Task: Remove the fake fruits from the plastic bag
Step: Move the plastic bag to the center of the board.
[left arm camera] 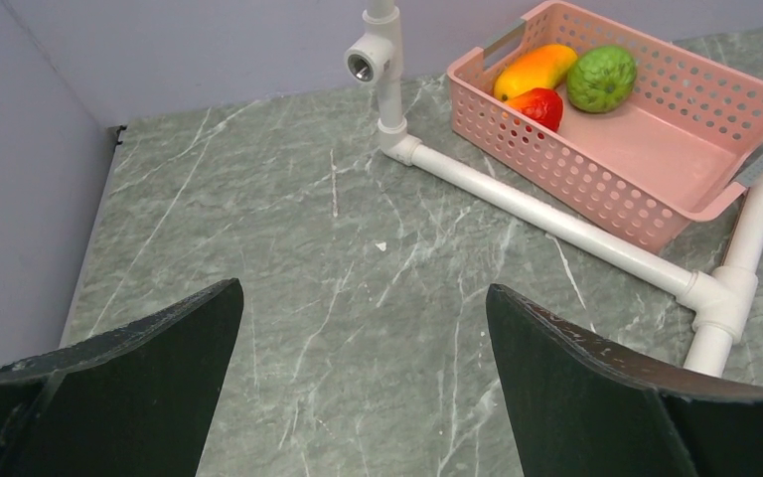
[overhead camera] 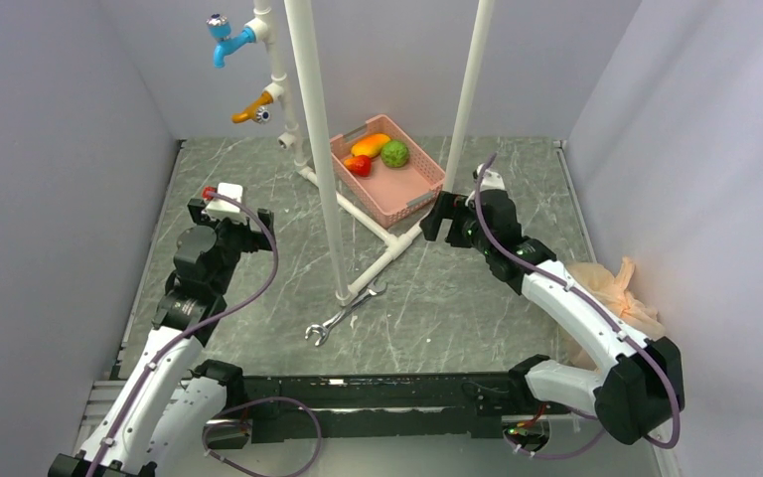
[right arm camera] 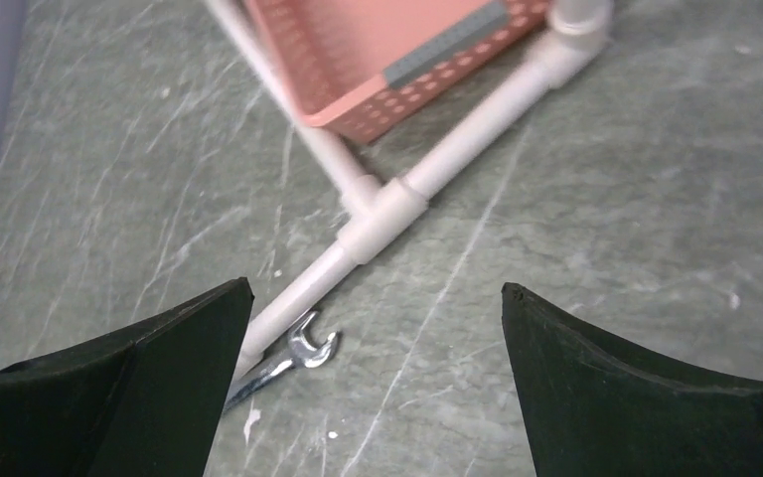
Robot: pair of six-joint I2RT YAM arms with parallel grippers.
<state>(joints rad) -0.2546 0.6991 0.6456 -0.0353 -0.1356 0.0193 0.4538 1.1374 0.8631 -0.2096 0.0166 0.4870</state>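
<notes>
The plastic bag (overhead camera: 618,286), crinkly and peach-beige, lies bunched at the table's right edge, half hidden behind my right arm. Fake fruits lie in the pink basket; none shows through the bag. My left gripper (overhead camera: 230,211) hovers at the left of the table, open, with only bare marble between its fingers (left arm camera: 363,298). My right gripper (overhead camera: 439,219) hangs near the front corner of the pink basket, far from the bag, and is open and empty (right arm camera: 378,298).
A pink slotted basket (overhead camera: 412,194) at the back holds an orange fruit (overhead camera: 371,144), a green one (overhead camera: 394,153) and a red one (overhead camera: 359,165). White pipe frame (overhead camera: 387,243) crosses the middle, with two uprights. A wrench (overhead camera: 343,313) lies by it. Grey walls enclose the table.
</notes>
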